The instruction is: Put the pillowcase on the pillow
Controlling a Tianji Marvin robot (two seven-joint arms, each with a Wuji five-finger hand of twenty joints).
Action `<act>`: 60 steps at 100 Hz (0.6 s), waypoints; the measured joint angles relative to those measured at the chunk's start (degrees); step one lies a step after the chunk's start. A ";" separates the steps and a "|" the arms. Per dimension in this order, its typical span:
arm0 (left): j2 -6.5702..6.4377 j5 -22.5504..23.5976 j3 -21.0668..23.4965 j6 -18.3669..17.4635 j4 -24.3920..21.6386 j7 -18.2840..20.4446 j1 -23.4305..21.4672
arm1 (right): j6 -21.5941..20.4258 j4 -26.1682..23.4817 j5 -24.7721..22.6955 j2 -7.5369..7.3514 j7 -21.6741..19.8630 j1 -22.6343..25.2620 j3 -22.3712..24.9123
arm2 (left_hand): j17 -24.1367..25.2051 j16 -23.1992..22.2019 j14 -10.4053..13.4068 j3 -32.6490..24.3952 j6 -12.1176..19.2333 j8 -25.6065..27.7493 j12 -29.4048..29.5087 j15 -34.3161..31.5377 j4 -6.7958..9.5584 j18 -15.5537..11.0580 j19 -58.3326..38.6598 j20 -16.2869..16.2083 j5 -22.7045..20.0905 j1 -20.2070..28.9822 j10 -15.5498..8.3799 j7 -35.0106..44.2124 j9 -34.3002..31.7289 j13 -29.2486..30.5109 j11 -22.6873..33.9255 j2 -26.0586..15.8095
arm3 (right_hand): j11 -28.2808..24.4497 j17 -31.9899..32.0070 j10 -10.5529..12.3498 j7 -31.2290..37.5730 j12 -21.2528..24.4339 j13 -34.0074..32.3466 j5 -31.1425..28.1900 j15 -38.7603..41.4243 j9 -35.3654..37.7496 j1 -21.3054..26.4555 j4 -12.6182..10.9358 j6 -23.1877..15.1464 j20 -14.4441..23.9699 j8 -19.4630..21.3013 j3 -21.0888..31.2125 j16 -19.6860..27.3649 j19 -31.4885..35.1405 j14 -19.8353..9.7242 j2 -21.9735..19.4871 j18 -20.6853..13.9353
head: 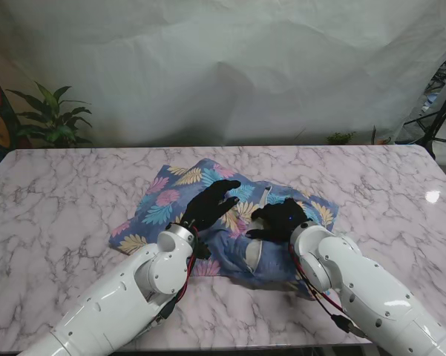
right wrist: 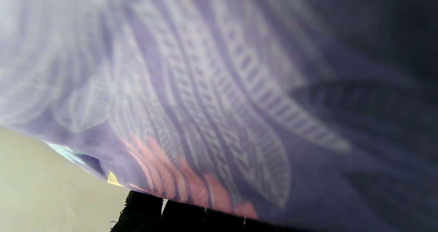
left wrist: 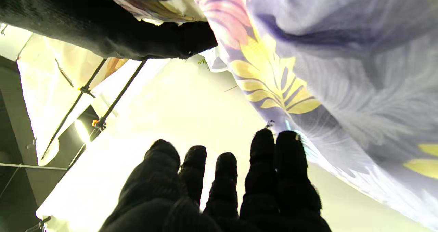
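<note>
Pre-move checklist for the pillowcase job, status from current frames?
1. Pillowcase lies on the marble table, inside its edges: ok.
2. Left hand free: ok. Its fingers are extended and apart, holding nothing, over the fabric.
3. Right hand has a grip on the fabric: cannot tell. It is curled down on the cloth, but the right wrist view is filled with blurred print.
4. Pillowcase opening found: ok. There are folds nearer to me between the hands, and the open mouth shows as a long slit.
5. How far the pillow is inside: cannot tell, only a patch of bare pillow shows.
6. Hands apart, not colliding: ok.
</note>
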State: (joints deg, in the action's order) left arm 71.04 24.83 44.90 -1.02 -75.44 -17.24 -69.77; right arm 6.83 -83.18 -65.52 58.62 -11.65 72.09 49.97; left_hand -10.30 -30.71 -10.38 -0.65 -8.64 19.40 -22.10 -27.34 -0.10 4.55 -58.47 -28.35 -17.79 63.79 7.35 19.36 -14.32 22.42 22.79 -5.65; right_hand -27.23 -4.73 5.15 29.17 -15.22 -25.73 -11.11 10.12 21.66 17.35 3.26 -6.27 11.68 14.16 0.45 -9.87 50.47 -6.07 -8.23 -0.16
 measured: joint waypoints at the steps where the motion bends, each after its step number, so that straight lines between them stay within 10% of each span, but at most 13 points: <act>1: -0.01 0.13 0.00 0.00 0.06 0.40 0.15 | 0.01 0.00 0.30 0.02 0.08 0.04 0.07 | 0.35 0.37 0.02 -0.06 0.03 0.00 0.28 0.32 0.00 0.00 0.27 0.00 0.02 0.28 -0.02 -0.09 0.00 -0.53 -0.67 0.01 | 0.00 0.00 -0.04 0.02 0.00 0.00 0.00 0.00 0.00 0.00 0.00 0.00 0.00 0.00 0.02 0.00 -0.03 0.00 0.00 0.05; 18: -1.40 5.14 -1.96 -2.45 2.93 8.37 4.36 | 8.65 -2.39 17.51 2.05 7.03 4.34 4.48 | 3.76 1.45 0.14 0.51 1.42 -0.05 1.35 2.28 -0.58 0.00 5.84 0.05 0.90 1.81 -1.37 -1.46 0.66 -3.59 -4.80 0.65 | -0.57 0.03 -0.07 2.11 -0.69 0.00 -1.04 0.00 1.05 0.02 0.00 -0.13 0.00 0.00 0.08 -0.06 -0.77 -0.02 -0.07 -0.09; 41: -2.27 2.91 -4.84 -6.55 8.38 10.63 7.63 | 6.66 -13.05 5.64 3.71 13.05 14.22 13.27 | 5.98 2.62 0.15 1.08 2.08 -0.78 1.38 5.00 -0.58 -0.64 9.56 0.55 5.28 0.78 -2.10 -4.73 1.55 -6.85 -9.01 2.65 | -1.37 -0.77 0.02 4.09 -0.78 -0.69 -1.21 0.29 1.31 0.02 0.00 -0.96 0.59 0.04 0.09 -0.09 0.52 -0.02 -0.07 0.70; 60: -2.82 2.48 -8.50 -14.07 12.39 13.66 10.85 | 5.94 -20.15 -4.00 2.93 2.36 19.49 20.18 | 6.87 3.17 -0.24 -8.46 4.54 -8.90 0.88 6.37 0.05 -0.63 11.67 0.58 7.88 -5.85 -2.34 -18.45 2.84 -7.48 -13.56 10.30 | -1.39 -1.13 0.00 4.93 -1.01 -0.71 -2.03 0.29 2.10 1.55 0.00 -1.45 0.60 0.04 0.11 -0.10 0.57 -0.09 -0.07 0.72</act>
State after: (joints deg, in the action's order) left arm 68.22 27.31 36.41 -15.10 -63.05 -3.58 -58.92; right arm 12.77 -103.33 -69.51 61.56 -9.28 91.58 70.14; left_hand -3.43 -27.53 -10.62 -9.11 -4.11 10.50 -21.22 -20.98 -0.05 3.92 -46.80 -27.77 -9.91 57.93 5.01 0.91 -11.48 14.93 9.22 4.65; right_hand -28.62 -5.86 5.15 34.10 -16.23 -26.44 -13.14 10.40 23.77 18.90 3.26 -7.72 12.28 14.20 0.55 -9.96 51.04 -6.16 -8.30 0.57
